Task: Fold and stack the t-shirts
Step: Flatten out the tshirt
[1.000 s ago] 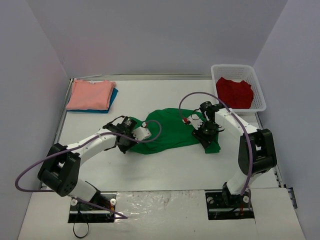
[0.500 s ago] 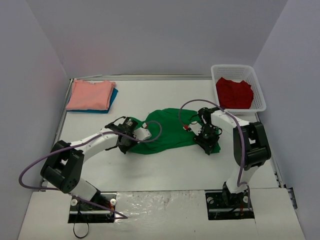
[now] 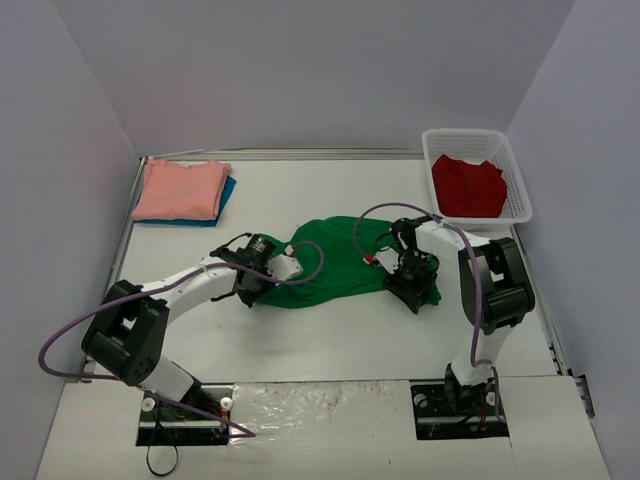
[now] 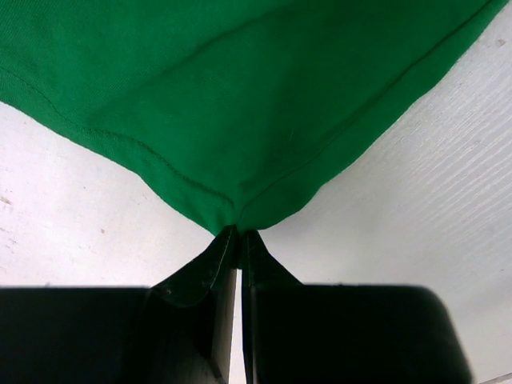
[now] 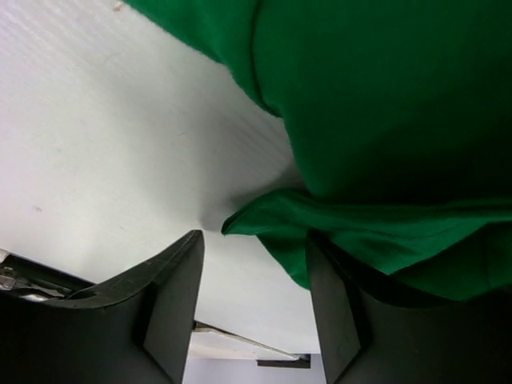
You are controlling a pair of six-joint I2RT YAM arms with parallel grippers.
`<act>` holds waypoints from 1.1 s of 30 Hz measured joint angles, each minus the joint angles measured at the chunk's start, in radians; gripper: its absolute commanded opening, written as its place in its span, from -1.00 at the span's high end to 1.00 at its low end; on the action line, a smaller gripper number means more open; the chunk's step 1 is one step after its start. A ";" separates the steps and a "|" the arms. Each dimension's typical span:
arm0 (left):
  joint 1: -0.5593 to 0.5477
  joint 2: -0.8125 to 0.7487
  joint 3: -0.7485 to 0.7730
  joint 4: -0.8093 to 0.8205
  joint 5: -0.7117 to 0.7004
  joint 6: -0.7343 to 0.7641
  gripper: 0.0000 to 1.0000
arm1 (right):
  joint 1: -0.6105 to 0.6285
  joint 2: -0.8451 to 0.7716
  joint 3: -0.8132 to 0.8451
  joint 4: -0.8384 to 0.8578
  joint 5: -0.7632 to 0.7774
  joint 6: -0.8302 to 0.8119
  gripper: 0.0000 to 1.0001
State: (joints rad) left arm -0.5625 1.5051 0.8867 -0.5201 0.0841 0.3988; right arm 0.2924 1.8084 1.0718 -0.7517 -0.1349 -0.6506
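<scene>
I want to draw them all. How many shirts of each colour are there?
green shirt: 1
pink shirt: 1
blue shirt: 1
red shirt: 1
Total: 4 shirts

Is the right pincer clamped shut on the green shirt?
No, the right pincer stands open, a fold of the green shirt lying between its fingers.

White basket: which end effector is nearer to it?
Right. The right end effector is at the green shirt's right edge, below the basket; the left end effector pinches its left corner.
</scene>
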 measured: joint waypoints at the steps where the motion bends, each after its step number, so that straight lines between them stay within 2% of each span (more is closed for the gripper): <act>1: 0.000 0.000 0.000 0.001 0.000 0.000 0.95 | 0.004 0.001 0.000 0.001 0.008 0.003 0.09; 5: 0.000 0.001 0.000 0.003 0.000 0.000 0.95 | 0.037 0.014 0.000 0.018 0.059 0.031 0.41; 6: 0.000 0.001 0.000 0.003 0.000 0.000 0.95 | 0.046 0.020 0.003 0.019 0.077 0.038 0.60; 8: 0.000 0.001 0.000 0.003 0.000 -0.001 0.95 | 0.060 0.033 0.011 0.022 0.111 0.052 0.82; 10: 0.000 0.001 0.000 0.003 -0.001 -0.001 0.95 | 0.068 0.040 0.017 0.023 0.133 0.065 0.86; 12: 0.000 0.001 0.000 0.003 0.000 -0.002 0.95 | 0.071 0.041 0.017 0.023 0.137 0.074 0.99; 23: 0.008 -0.004 -0.001 0.003 -0.003 -0.006 0.95 | 0.052 -0.018 0.051 0.010 0.074 0.077 1.00; 28: 0.055 -0.056 0.035 -0.049 -0.002 0.015 0.95 | -0.048 -0.128 0.232 -0.055 0.029 0.055 1.00; 33: 0.168 -0.111 0.230 -0.105 -0.012 0.030 0.95 | -0.172 -0.192 0.451 -0.078 0.007 0.029 1.00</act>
State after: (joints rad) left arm -0.3946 1.3937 1.1168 -0.6250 0.0719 0.4286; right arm 0.1204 1.6161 1.5223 -0.8299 -0.1280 -0.6216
